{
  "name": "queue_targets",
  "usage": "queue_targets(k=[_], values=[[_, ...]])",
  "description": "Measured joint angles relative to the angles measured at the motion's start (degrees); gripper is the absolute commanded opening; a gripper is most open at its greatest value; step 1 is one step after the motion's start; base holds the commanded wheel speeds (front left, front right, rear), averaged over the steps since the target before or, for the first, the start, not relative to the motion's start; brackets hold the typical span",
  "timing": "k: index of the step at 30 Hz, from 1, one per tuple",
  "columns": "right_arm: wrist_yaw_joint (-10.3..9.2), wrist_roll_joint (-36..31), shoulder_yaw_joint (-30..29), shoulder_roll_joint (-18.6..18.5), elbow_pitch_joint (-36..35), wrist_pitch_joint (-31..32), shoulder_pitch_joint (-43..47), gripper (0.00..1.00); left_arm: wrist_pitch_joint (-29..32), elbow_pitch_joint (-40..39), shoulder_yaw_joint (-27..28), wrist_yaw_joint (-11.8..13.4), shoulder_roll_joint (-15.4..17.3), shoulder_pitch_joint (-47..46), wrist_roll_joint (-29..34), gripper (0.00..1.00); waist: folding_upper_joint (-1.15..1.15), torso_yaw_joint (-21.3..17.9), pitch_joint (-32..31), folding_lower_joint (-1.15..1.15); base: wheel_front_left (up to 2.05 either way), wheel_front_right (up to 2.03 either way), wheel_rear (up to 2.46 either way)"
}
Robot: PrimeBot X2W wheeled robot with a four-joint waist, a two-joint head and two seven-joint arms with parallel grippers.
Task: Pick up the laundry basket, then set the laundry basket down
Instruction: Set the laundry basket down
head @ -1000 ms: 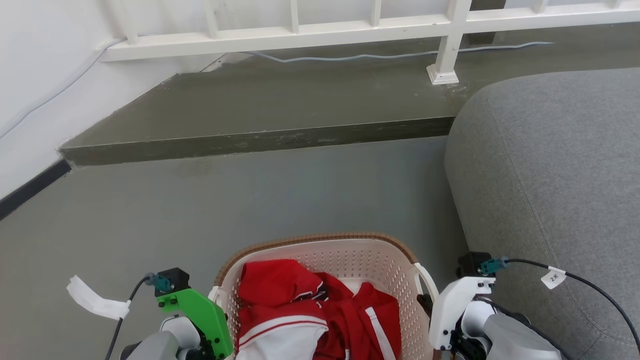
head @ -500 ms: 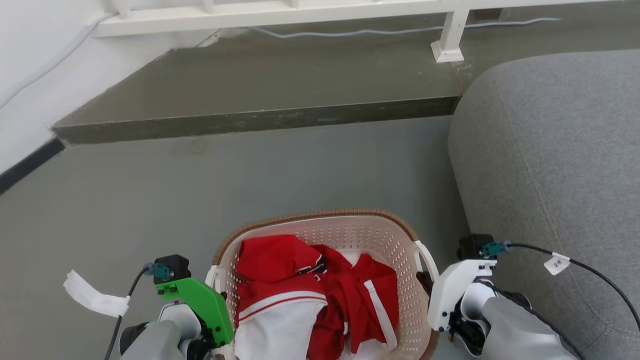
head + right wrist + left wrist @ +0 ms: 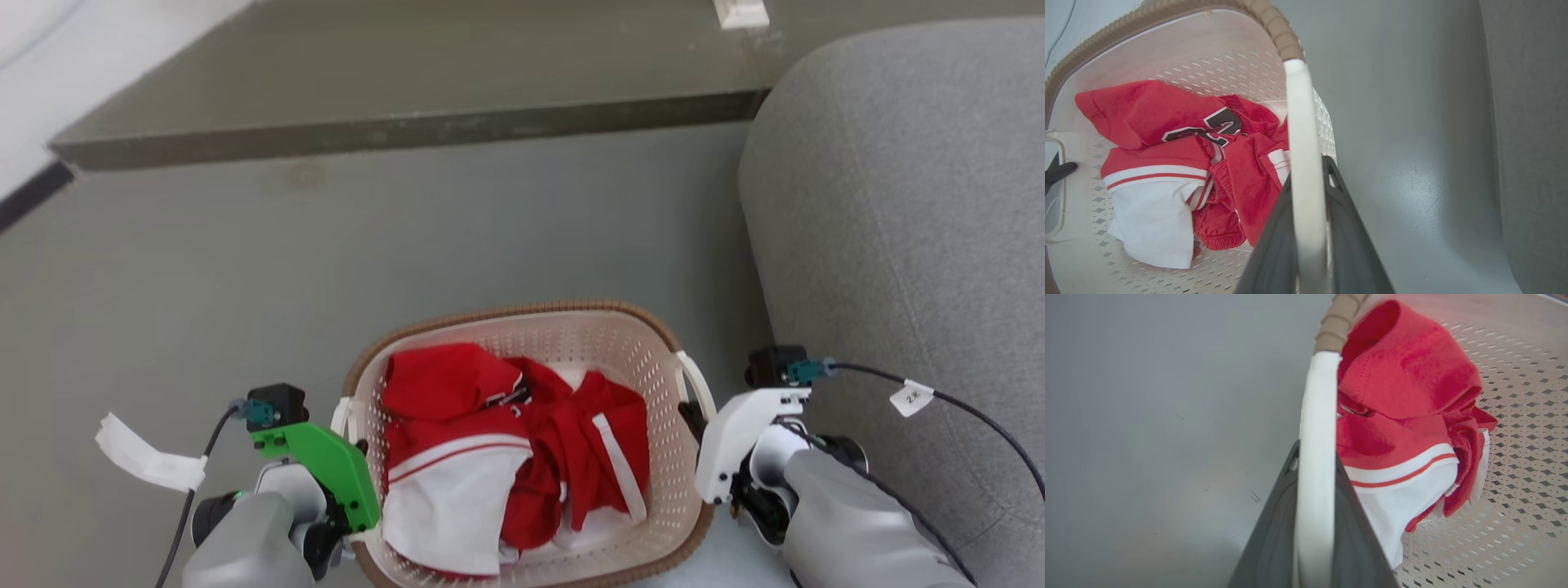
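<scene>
Basket (image 3: 522,311) between our arms, above floor (image 3: 245,261), beside sofa (image 3: 898,204). Left gripper (image 3: 1316,465) clamps left handle (image 3: 1318,396); right gripper (image 3: 1308,171) clamps right handle (image 3: 1300,114). We judge: carrying. Next: lower both arms evenly, then let go.

Folded black numerals on the red jersey (image 3: 1151,110) cannot be read.

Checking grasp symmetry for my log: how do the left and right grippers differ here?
The left gripper wears a green mount; the right gripper a white mount. Floor flanks the left gripper, a grey sofa the right gripper. Both are shut on handles of the laundry basket.
</scene>
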Motion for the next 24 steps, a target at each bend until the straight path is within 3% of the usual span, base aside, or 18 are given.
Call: queue_targets(k=[24], values=[[-0.96,-2.0,0.8,-1.1,-0.1,-4.0,-10.7,0.0,-2.6,-0.5,1.0,0.2,0.1,-9.7,0.0,0.0,0.0,0.3,17.9,0.0,0.0,0.0,0.0]])
